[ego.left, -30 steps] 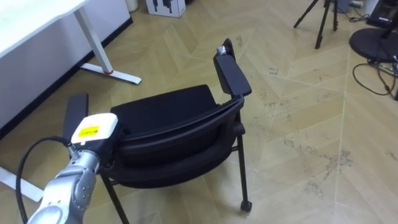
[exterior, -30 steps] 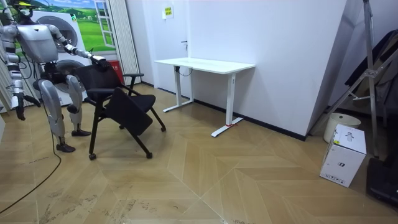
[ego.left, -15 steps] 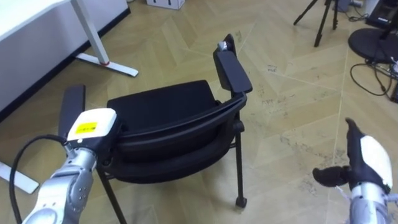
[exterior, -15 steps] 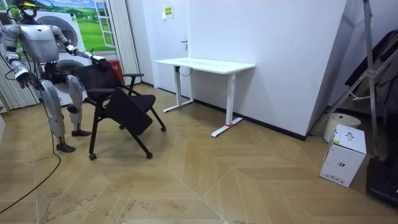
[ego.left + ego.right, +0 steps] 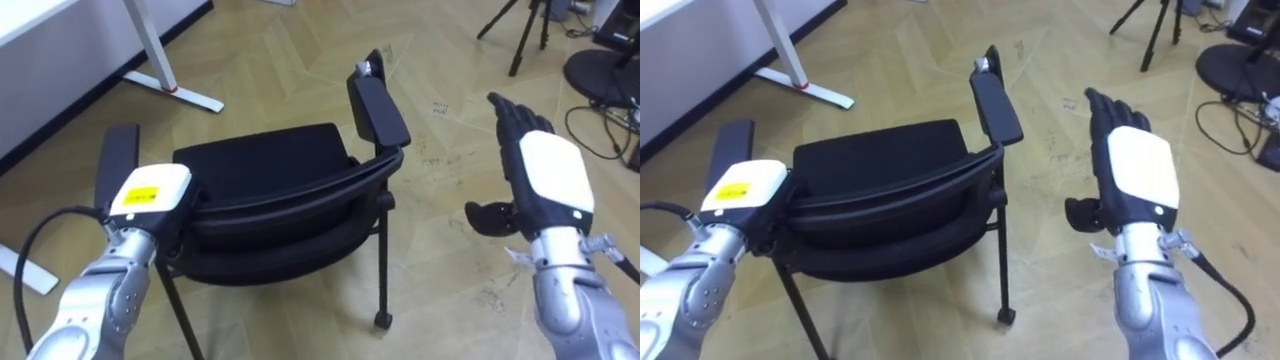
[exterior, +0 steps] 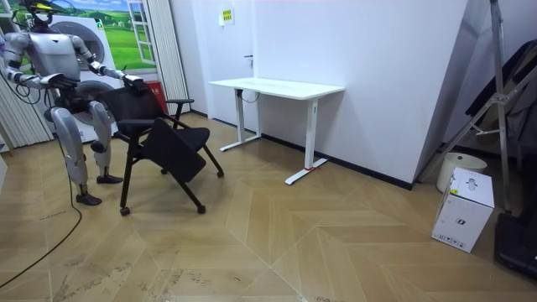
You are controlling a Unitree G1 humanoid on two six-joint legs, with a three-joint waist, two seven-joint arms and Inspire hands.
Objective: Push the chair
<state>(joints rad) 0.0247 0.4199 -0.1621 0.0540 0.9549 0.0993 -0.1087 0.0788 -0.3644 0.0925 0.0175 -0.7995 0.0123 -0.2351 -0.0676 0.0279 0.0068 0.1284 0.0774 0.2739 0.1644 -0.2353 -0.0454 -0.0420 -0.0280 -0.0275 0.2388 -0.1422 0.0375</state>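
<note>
A black chair (image 5: 265,165) with two armrests stands on the wooden floor, leaning back toward me in the room view (image 6: 164,138). I stand right behind it. My left hand (image 5: 150,193) rests on the left end of the curved backrest (image 5: 300,200), its white back with a yellow tag facing up. My right hand (image 5: 545,175) is raised in the air to the right of the chair, open, its fingers straight and pointing away, the thumb spread toward the chair. It is well clear of the right armrest (image 5: 377,108).
A white desk (image 6: 277,86) stands against the wall ahead and to my left, its leg and foot (image 5: 160,70) near the chair. A tripod (image 5: 520,40), a dark round base (image 5: 600,70) and cables lie at the far right. Bare floor lies beyond the chair.
My right hand has risen from the lower right, where it showed whole, to chest height beside the chair, fingers stretched. The left hand stays on the backrest.
</note>
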